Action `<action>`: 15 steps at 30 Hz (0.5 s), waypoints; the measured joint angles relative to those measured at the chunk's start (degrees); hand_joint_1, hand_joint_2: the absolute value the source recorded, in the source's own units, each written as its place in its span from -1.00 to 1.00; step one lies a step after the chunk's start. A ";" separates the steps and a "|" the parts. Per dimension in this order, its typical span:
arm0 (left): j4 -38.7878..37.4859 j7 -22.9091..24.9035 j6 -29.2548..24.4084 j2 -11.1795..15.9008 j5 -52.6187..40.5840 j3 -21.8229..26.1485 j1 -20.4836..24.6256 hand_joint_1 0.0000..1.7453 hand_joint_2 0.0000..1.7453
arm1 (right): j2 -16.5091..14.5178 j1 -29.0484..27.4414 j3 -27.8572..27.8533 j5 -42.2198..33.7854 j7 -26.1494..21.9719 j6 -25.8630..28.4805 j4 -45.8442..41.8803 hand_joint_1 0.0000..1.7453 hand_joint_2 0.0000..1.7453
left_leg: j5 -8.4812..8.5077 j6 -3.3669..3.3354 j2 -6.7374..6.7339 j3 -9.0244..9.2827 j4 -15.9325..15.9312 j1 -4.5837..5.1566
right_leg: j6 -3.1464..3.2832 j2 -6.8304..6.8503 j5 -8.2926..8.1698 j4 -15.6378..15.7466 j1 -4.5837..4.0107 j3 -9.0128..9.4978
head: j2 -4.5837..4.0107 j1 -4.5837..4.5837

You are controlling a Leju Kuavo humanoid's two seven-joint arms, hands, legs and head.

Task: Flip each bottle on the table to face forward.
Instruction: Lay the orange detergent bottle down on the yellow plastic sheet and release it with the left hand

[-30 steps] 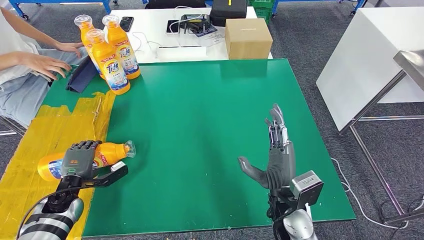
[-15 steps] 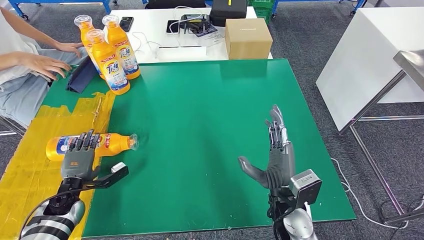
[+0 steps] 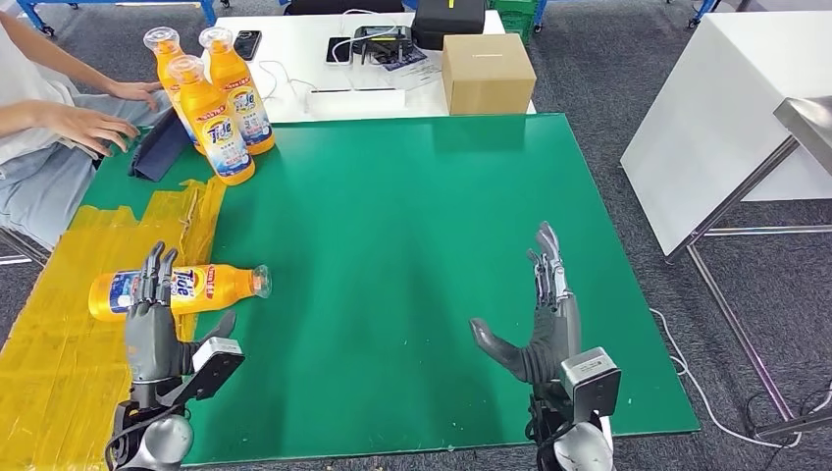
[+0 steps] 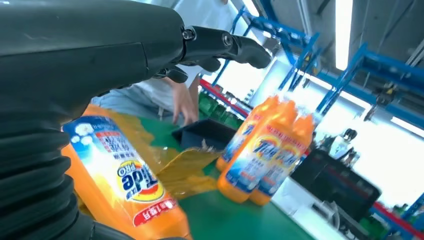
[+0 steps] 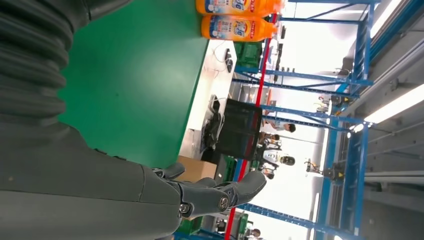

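- We see the orange plastic detergent bottle point(image 3: 177, 288) lying on its side on the yellow-taped strip point(image 3: 59, 343) at the left edge of the green worktop point(image 3: 412, 245), cap pointing right.
- Our left robot hand point(image 3: 152, 319) is released, fingers straight and apart, just on the near side of that bottle, its fingertips overlapping it.
- Three matching orange bottles point(image 3: 211, 108) stand upright at the far left corner.
- Our right robot hand point(image 3: 540, 319) hovers released, well apart from every bottle.

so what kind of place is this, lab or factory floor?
Probably a lab or test bay in an industrial hall: blue metal racking, a green work table patched with yellow tape, and a bench with electronics.
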State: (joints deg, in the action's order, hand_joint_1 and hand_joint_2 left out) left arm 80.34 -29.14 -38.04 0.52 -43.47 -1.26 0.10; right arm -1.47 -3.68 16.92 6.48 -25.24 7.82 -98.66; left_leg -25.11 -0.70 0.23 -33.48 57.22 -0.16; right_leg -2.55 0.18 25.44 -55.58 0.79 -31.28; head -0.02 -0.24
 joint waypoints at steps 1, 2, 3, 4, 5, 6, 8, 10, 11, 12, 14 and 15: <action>1.56 -0.88 1.18 -0.36 2.81 -0.24 -0.70 -1.00 1.00 | 0.06 -0.14 0.00 0.31 0.00 0.28 -0.02 -1.00 1.00 | 0.00 0.00 0.00 0.00 0.00 -0.01 | 0.00 0.00 0.00 0.00 -0.02 0.00 | 0.00 0.01; 3.26 -2.00 2.62 -0.68 6.30 -0.65 -1.45 -1.00 1.00 | 0.11 -0.40 0.00 0.63 0.03 0.60 -0.07 -1.00 1.00 | 0.00 0.01 -0.01 0.01 0.00 -0.02 | 0.00 0.00 0.00 0.00 -0.04 -0.01 | 0.00 0.01; 5.01 -3.05 4.06 -1.03 9.67 -1.21 -2.21 -1.00 1.00 | 0.15 -0.79 -0.01 0.97 0.09 0.92 -0.13 -1.00 1.00 | 0.00 0.01 -0.01 0.01 0.00 -0.04 | 0.00 0.00 0.00 0.00 -0.05 0.00 | 0.00 0.01; 6.75 -3.78 5.32 -1.37 12.29 -1.86 -2.93 -1.00 1.00 | 0.20 -1.24 -0.01 1.23 0.17 1.22 -0.21 -1.00 1.00 | 0.00 0.01 0.00 0.00 0.00 -0.06 | 0.01 0.00 0.00 0.00 -0.07 0.00 | 0.00 0.01; 8.29 -4.10 6.44 -1.63 14.02 -2.51 -3.58 -1.00 1.00 | 0.25 -1.68 -0.02 1.37 0.25 1.45 -0.27 -1.00 1.00 | 0.00 0.01 0.00 0.00 0.00 -0.08 | 0.01 0.01 0.01 0.00 -0.07 0.00 | 0.00 0.00; 9.85 -4.10 7.90 -1.90 15.58 -3.29 -4.26 -1.00 1.00 | 0.31 -2.14 -0.03 1.54 0.30 1.66 -0.34 -1.00 1.00 | 0.00 0.01 0.01 0.00 -0.01 -0.09 | 0.01 0.01 0.01 0.00 -0.07 0.00 | 0.00 0.01; 12.75 -3.50 12.07 -2.23 19.34 -5.24 -5.60 -1.00 1.00 | 0.41 -3.30 -0.08 1.74 0.25 2.05 -0.55 -1.00 1.00 | 0.00 0.01 0.01 0.00 -0.01 -0.08 | 0.01 0.01 0.02 0.00 -0.06 0.00 | 0.00 0.00; 14.73 -2.28 17.36 -2.35 23.50 -7.39 -6.64 -1.00 1.00 | 0.47 -4.66 -0.16 1.82 0.01 2.40 -0.93 -1.00 1.00 | 0.00 0.01 0.03 -0.02 -0.01 -0.07 | 0.01 0.02 0.02 0.00 -0.04 0.00 | 0.00 -0.01; 15.31 -1.56 20.04 -2.35 25.50 -8.39 -7.02 -1.00 1.00 | 0.48 -5.25 -0.22 1.85 -0.13 2.58 -1.21 -1.00 1.00 | 0.00 0.01 0.03 -0.03 -0.01 -0.07 | 0.01 0.03 0.02 0.00 -0.03 -0.01 | 0.00 -0.01; 15.76 -0.77 22.73 -2.35 27.57 -9.36 -7.34 -1.00 1.00 | 0.49 -5.77 -0.30 1.90 -0.27 2.77 -1.53 -1.00 1.00 | -0.01 0.01 0.02 -0.03 -0.01 -0.06 | 0.01 0.02 0.02 0.00 -0.03 -0.01 | 0.00 0.00; 16.24 0.64 27.55 -2.34 31.37 -11.17 -7.79 -1.00 1.00 | 0.50 -6.68 -0.43 2.02 -0.55 3.17 -2.18 -1.00 1.00 | -0.01 0.01 0.01 -0.03 -0.01 -0.06 | 0.01 0.02 0.02 0.00 -0.02 -0.01 | 0.00 0.01; 16.30 1.20 29.26 -2.33 32.61 -11.95 -7.93 -1.00 1.00 | 0.50 -7.04 -0.46 2.06 -0.67 3.32 -2.44 -1.00 1.00 | -0.01 0.01 0.01 -0.03 -0.01 -0.06 | 0.01 0.02 0.02 0.01 -0.02 -0.01 | 0.00 0.00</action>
State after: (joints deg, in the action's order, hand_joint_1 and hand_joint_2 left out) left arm 96.65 -27.94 -8.78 -1.81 -10.86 -13.20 -7.82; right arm -0.97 -10.72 16.45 8.54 -25.91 11.14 -101.10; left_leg -25.11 -0.69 0.23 -33.51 57.21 -0.21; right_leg -2.54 0.20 25.46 -55.58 0.77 -31.29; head -0.02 -0.24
